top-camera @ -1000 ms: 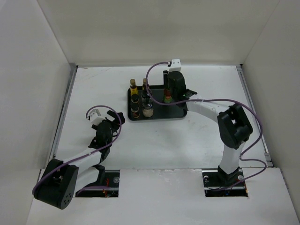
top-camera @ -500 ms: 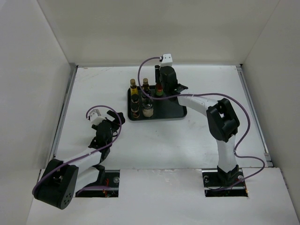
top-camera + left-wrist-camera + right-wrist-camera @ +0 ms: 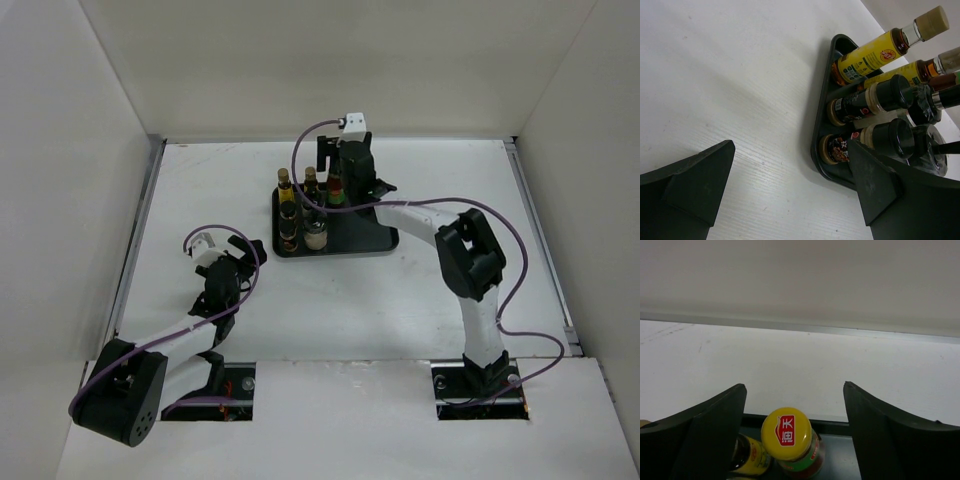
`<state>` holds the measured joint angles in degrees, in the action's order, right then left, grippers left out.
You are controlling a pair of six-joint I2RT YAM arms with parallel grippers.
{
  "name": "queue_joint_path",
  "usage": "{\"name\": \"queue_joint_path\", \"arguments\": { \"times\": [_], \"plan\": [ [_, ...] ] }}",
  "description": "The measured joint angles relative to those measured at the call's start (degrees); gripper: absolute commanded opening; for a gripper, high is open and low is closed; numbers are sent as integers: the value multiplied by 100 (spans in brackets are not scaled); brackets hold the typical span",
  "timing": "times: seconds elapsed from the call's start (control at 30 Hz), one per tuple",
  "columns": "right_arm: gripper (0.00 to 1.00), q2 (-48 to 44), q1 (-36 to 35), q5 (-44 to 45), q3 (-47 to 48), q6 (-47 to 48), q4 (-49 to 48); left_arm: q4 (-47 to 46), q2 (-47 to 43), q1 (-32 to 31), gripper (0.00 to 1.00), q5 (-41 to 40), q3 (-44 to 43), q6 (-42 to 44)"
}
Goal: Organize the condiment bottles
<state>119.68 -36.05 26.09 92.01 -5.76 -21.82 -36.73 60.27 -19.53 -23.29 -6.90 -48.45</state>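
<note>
**A:** Where do the condiment bottles [image 3: 289,214] stand?

**B:** All in the black tray [image 3: 380,240], toward 12 o'clock on the white table [image 3: 420,300]. From above they crowd the tray's 9-to-12 o'clock part, upright and packed side by side.

**A:** And the red bottle [image 3: 335,192]?

**B:** At the tray's 12 o'clock rim, at 3 o'clock of the two yellow-amber bottles [image 3: 865,56]. The overhead view gives only a red-and-green sliver under the right gripper [image 3: 338,172], and the jaws are hard to read there.

**A:** Does the right wrist camera settle it?

**B:** Yes. It shows a yellow cap [image 3: 786,432] with a red logo between the two fingers [image 3: 705,435], with a gap on either side. The jaws are released and touch nothing. It also catches a yellow-labelled neighbour [image 3: 751,456] at the cap's 8 o'clock.

**A:** What about the left gripper [image 3: 243,248]?

**B:** It is spread wide and holds nothing, low over the table at the tray's 8 o'clock, just beside it.

**A:** Does its camera add anything?

**B:** It shows the tray's 9 o'clock column from the side. There is one amber bottle with a pale cap, then two dark jars [image 3: 860,105] with black caps and red-marked labels, and the second amber bottle behind them. The overhead view shows only their tops. It does show a whitish bottle [image 3: 316,236] near the tray's 6 o'clock rim, which those jars mostly hide in the wrist view.
</note>
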Motion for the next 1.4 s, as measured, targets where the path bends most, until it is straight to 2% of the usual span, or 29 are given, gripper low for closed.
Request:
{"name": "queue_joint_path", "arguments": {
  "times": [0.1, 0.2, 0.3, 0.43, 0.57, 0.7, 0.8, 0.87, 1.0, 1.2, 1.4],
  "plan": [
    [100, -234, -28, 7, -247, -15, -15, 7, -15, 2, 100, -13, 0, 0],
    [100, -728, -44, 4, -575, -33, -17, 28, -101, 2, 100, -63, 0, 7],
    [100, -1622, -46, 90, -1198, -83, -160, 92, -227, 4, 100, -166, 0, 15],
    [100, -3370, -17, 446, -2769, -367, -741, 160, -319, 37, 100, -247, 0, 28],
    [100, -4878, 302, 879, -4690, -1119, -1338, 245, -323, 42, 100, -306, -4, 31],
    [100, -5342, 796, 1078, -6400, -2192, -1233, 334, -221, 39, 100, -323, -63, 31],
    [100, -5421, 1014, 1010, -7082, -2723, -756, 507, -94, 39, 100, -328, -190, 37],
    [100, -5681, 1110, 953, -7281, -2997, -516, 728, -7, 39, 100, -326, -345, 55],
    [100, -6177, 1165, 866, -7390, -3377, -643, 1305, 76, 26, 100, -343, -678, 70],
    [100, -5923, 1204, 603, -7414, -3657, -848, 2068, -236, 28, 100, -474, -754, 72],
    [100, -5882, 1204, 459, -7416, -3742, -866, 2238, -601, 39, 100, -654, -737, 72]
  ]
}}
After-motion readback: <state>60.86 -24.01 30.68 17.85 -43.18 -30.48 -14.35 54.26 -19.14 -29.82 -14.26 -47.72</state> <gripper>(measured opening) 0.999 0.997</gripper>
